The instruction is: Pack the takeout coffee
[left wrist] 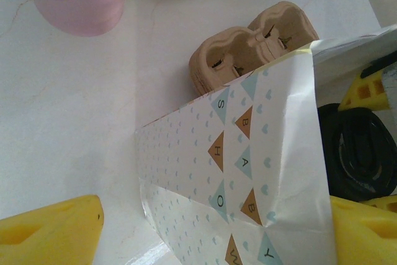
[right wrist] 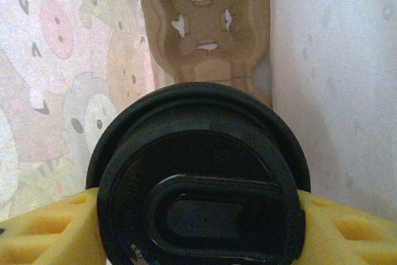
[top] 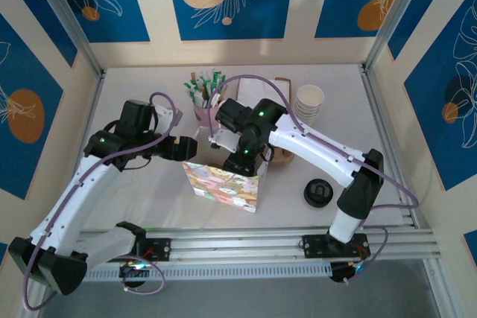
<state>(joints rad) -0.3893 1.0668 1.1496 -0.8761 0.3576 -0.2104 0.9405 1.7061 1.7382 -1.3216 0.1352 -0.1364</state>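
Black-lidded takeout coffee (right wrist: 198, 172) is being clenched by the right pincer (right wrist: 198, 231) at the mouth of the paper bag (top: 223, 184), in the middle of the desk (top: 164, 200), beside the cardboard carrier (right wrist: 205, 23). The left pincer (left wrist: 214, 218) is standing released, astride the bag's wall.

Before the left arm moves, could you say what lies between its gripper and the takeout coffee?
In the left wrist view, the paper bag's printed wall stands between the left gripper and the takeout coffee's lid.
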